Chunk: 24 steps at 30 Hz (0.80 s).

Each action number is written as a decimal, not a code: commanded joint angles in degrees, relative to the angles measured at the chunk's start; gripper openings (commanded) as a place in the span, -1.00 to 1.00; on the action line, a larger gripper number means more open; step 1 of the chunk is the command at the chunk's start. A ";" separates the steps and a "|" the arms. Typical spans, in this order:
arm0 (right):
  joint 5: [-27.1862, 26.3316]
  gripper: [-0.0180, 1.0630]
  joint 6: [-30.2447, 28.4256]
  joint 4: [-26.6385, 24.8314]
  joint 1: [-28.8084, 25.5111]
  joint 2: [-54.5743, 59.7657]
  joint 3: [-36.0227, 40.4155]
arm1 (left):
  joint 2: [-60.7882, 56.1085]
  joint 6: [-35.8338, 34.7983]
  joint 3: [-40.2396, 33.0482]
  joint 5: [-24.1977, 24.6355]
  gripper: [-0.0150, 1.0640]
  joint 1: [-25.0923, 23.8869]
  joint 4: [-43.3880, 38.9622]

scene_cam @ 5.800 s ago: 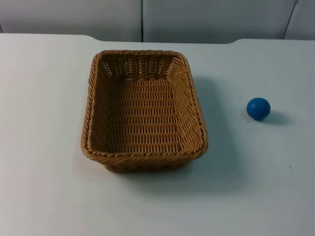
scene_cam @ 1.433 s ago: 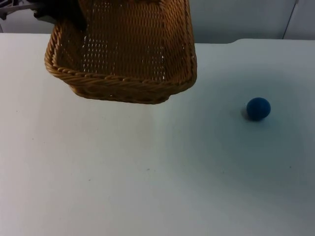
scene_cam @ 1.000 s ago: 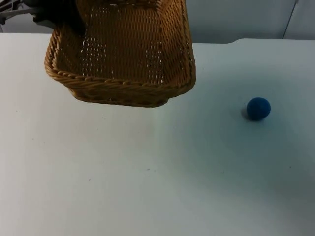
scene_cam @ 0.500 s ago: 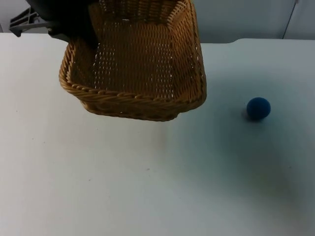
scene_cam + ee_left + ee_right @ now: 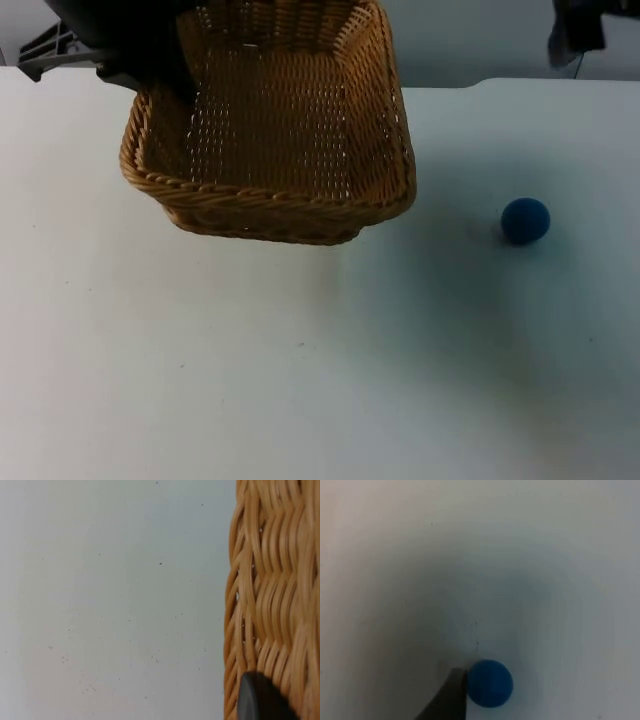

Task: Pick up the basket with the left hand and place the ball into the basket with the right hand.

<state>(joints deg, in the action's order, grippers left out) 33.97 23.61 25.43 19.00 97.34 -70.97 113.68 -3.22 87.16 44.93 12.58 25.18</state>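
Woven basket raised off the white table, tilted, left gripper clamped on its far-left rim. Blue ball resting on the table, well apart from the basket, to its right. Right gripper high beyond the ball; finger spacing impossible to tell. Risks: nudging the ball into a roll; ball bouncing from the tilted basket.

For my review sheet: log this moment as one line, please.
left end effector: holds rectangular brown wicker basket aloft | right end effector: above small blue ball | ball: on white table
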 commanded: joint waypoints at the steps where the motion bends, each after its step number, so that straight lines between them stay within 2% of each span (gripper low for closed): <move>1: -1.53 0.98 0.92 -0.44 0.27 3.33 -1.41 | -0.48 -0.25 0.04 -0.90 -0.97 -0.28 1.73; 6: -1.02 0.98 1.94 -0.80 0.27 10.25 -4.27 | -0.48 -0.25 0.04 -0.90 -0.97 -0.28 1.73; 11: -1.36 0.98 1.75 -3.47 0.27 15.85 -6.67 | -0.48 -0.25 0.04 -0.51 -0.97 -0.33 1.63; 13: -2.10 0.98 1.03 -6.74 -0.38 17.61 -7.37 | -0.48 -0.25 0.04 -0.21 -0.97 -0.33 1.73; 15: -2.79 0.98 -0.49 -12.43 -1.75 19.20 -8.01 | -0.48 -0.16 0.04 -0.05 -0.97 -0.33 1.98; 17: -3.05 0.98 -1.45 -14.34 -2.38 19.81 -8.10 | -0.48 -0.16 0.04 -0.05 -0.97 -0.33 1.98; 24: -2.07 0.98 -1.78 -14.98 -3.18 22.29 -7.99 | -0.48 -0.16 0.04 -0.27 -0.97 -0.33 2.07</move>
<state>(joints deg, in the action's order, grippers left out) 31.77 22.37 10.70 16.02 119.16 -78.44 113.68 -3.22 87.16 45.15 12.22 25.60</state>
